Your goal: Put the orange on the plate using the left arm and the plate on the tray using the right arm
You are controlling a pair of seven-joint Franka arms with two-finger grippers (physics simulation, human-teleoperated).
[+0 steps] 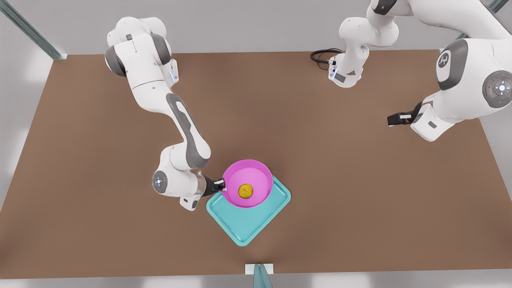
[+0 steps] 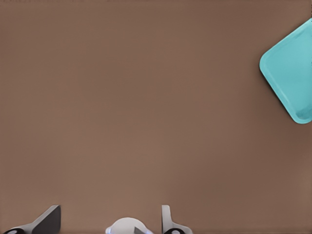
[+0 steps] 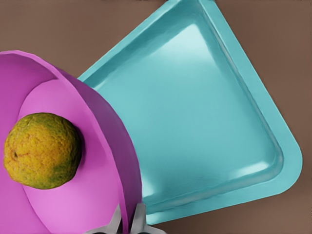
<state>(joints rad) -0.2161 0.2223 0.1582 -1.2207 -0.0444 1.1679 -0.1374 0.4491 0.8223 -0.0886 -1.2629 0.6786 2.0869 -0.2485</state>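
Brown tabletop (image 1: 360, 180) seen from above in the front view. Near its middle, toward the near edge, a teal tray (image 1: 244, 224) set diamond-wise, one corner pointing at the near edge. Over the tray's far corner, a magenta plate (image 1: 256, 176), carrying the orange (image 1: 245, 191) at its centre. At the plate's rim on the front view's left, the right gripper (image 1: 221, 185), fingers clamped on that rim, one inside the wall and one outside. Behind it a shiny wrist ring (image 1: 199, 185), then the white arm bending up toward the far left corner of the table. From the right wrist view: plate (image 3: 73, 204) tilted and close, its pink wall rising across the tray (image 3: 204, 131); orange (image 3: 43, 150) bumpy, yellow with green patches, resting on the plate's floor; two grey fingertips (image 3: 138, 222) pinched on the rim; cannot tell from here whether the plate's underside touches the tray or hangs just above it. On the front view's right, well apart from plate and tray, the left gripper (image 1: 399, 119), black, held off the table at the end of a folded white arm, waiting. From the left wrist view: two dark fingers (image 2: 48, 220) spread apart with nothing between them, bare brown table (image 2: 146, 107) below, a corner of the tray (image 2: 292, 73) far off. By the far edge, a coiled black cable (image 1: 322, 56).
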